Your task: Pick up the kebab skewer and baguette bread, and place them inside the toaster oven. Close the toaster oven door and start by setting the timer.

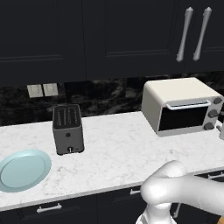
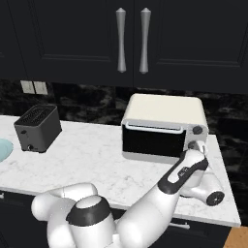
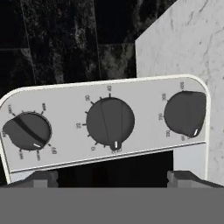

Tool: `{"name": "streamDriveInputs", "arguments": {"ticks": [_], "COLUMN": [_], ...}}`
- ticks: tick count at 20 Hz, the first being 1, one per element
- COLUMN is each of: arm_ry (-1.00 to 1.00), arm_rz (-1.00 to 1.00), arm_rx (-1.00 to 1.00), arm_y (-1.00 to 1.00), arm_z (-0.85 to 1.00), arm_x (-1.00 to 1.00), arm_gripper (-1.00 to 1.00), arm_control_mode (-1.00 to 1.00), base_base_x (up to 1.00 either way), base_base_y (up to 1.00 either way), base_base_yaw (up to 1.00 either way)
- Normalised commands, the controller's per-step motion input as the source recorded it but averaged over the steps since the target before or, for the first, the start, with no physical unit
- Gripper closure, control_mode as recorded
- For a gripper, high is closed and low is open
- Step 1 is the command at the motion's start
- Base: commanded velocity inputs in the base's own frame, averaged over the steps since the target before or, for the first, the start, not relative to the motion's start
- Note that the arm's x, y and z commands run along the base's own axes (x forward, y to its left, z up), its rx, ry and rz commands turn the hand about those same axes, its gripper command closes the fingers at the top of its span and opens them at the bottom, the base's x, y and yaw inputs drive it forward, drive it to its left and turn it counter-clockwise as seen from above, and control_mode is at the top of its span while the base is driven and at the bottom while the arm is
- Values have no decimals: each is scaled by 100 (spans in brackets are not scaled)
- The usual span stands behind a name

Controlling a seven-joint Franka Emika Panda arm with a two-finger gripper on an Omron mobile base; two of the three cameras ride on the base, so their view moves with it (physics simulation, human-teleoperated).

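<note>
toaster oven (image 2: 162,130) door shut, claw (image 3: 112,177) spread wide facing its 3 knobs; slot toaster (image 1: 68,129) and plate (image 1: 22,169) well left.

A home kitchen, rendered. Marked as such by a white marble counter (image 1: 118,148) under dark wall cabinets (image 1: 109,35) with long silver handles (image 2: 120,39), a black stone backsplash (image 1: 100,94) with two pale wall outlets (image 1: 42,90), and dark drawers (image 1: 48,209) below the counter edge. Also by the small appliances and tableware on the counter: a cream toaster oven (image 2: 162,128) with three knobs (image 3: 110,123), a grey slot toaster (image 1: 68,129) and a pale blue plate (image 1: 22,169).
</note>
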Motion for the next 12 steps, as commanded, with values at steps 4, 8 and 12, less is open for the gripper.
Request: {"name": "streamDriveInputs", "arguments": {"ticks": [4,8,12], "arm_ry": [-13,-3,0], "arm_rz": [-19,-19,-13], "arm_rx": [0,-1,-1], "arm_y": [1,4,0], "arm_z": [0,4,26], "arm_x": [0,1,6], "arm_gripper": [-100,-100,-100], "arm_control_mode": [-100,-100,-100], "base_base_x": [0,0,0], "base_base_y": [0,0,0], "base_base_yaw": [0,0,0]}}
